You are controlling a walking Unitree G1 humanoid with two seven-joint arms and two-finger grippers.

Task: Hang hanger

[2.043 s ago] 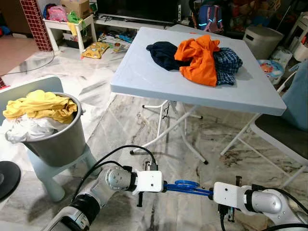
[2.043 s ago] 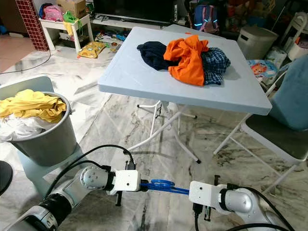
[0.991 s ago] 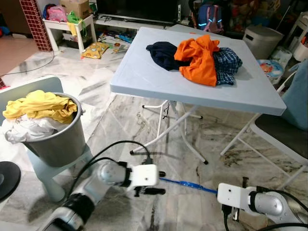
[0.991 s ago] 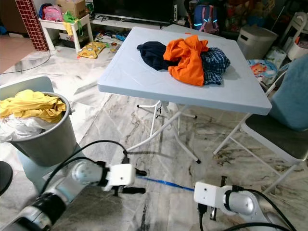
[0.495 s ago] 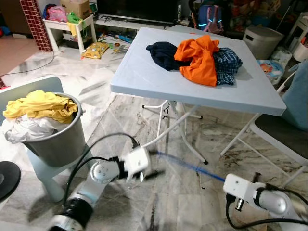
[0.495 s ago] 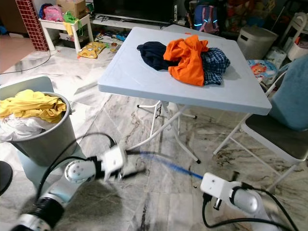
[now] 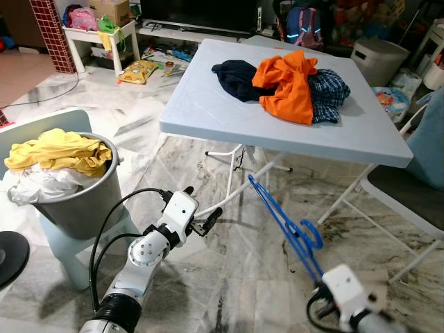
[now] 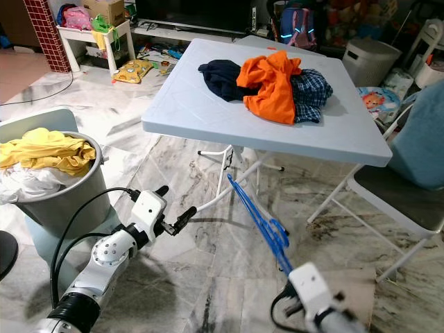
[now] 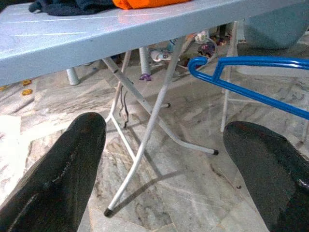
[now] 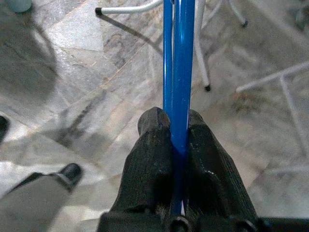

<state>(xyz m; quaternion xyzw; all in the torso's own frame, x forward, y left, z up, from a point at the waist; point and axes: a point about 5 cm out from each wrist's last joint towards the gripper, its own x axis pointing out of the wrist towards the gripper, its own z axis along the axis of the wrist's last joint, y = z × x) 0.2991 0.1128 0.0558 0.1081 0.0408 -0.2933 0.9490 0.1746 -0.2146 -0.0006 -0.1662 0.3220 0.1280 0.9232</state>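
Note:
A blue plastic hanger (image 7: 283,220) slants up from the lower right, its hook (image 7: 311,236) partway along and its far end near the table legs. My right gripper (image 10: 177,121) is shut on the hanger's bar (image 10: 178,58); its white wrist (image 7: 345,290) sits low on the right. To the left of the hanger my left gripper (image 7: 202,204) is open and holds nothing. In the left wrist view the hanger (image 9: 251,93) passes beyond the spread black fingers (image 9: 67,169) without touching them.
A light blue folding table (image 7: 208,104) stands ahead with dark, orange (image 7: 291,83) and checked clothes heaped on it. A grey bucket (image 7: 80,205) of yellow and white laundry sits on a stool at left. A chair (image 7: 409,191) stands at right on the marble floor.
The left gripper let go of the hanger and pulled back to the left and up. The right gripper swung the hanger from crosswise to pointing forward, toward the table legs, and sank toward the frame's bottom.

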